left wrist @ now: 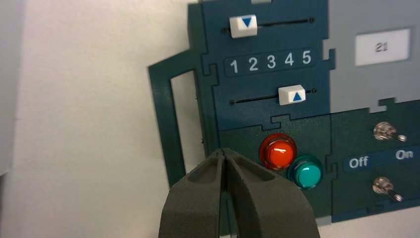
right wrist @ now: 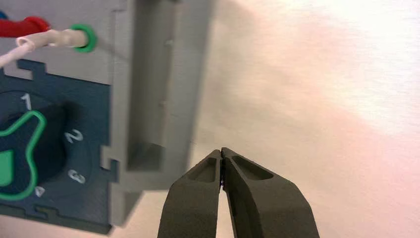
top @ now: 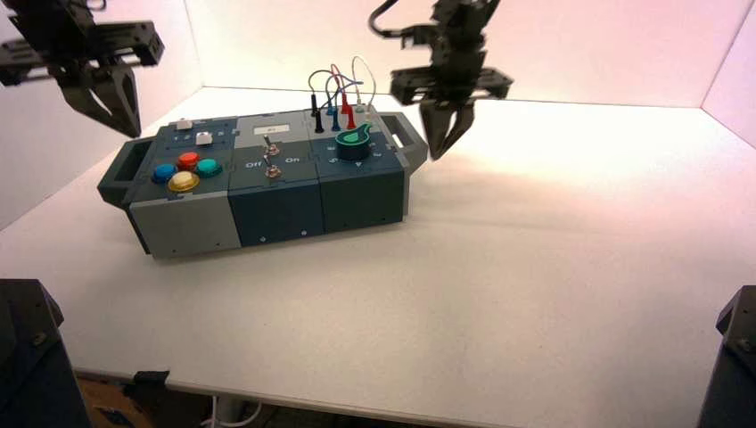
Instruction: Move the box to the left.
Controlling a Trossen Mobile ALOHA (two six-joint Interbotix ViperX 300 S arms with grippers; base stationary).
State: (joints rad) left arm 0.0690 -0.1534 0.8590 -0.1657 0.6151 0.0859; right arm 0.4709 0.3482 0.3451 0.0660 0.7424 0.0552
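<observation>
The long dark teal-and-grey box (top: 276,201) sits on the white table (top: 499,294), filling the left and centre of the upper half of the frame, turned a little so its right end lies farther back than its left. At the upper left of the frame the left gripper (top: 134,129) hangs by the box's left handle (top: 116,174), its fingers pressed together and holding nothing. Just right of the top centre, the right gripper (top: 437,153) is beside the grey right handle (top: 406,138), also closed, with nothing in its grip. On the box's left part, a blue button (top: 164,173), a red button (top: 187,161), a green button (top: 208,168) and a yellow button (top: 184,182) are clustered below two white sliders (left wrist: 292,94); one slider stands near the 1 end of its slot, the other near the 5 end. Two metal toggle switches (top: 272,171) are in the middle, both tipped towards Off. The green-topped knob (top: 353,143) is on the right part, and behind it black, blue, red and white wires (top: 343,80) loop up from their sockets.
</observation>
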